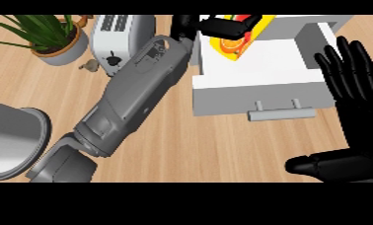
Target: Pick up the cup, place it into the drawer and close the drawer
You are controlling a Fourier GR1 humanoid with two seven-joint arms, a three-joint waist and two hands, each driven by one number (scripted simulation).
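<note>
Two hands show: the left hand point(218, 25), reaching far across on a slanted forearm, curls round the yellow-and-orange cup point(239, 41) and holds it over the open drawer point(255, 95), seemingly to set it inside. At the right edge, the right hand point(348, 86) rests upright, fingers straight.

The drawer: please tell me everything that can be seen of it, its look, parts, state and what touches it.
The drawer is white, box-shaped, and pulled open toward the robot from a white cabinet. Its grey front panel carries a pale bar handle on two posts. The inside floor looks plain white. At its far left corner, the left hand holds a yellow cup with an orange print, tilted over the rim. The open right hand stands beside the drawer's right side.
</note>
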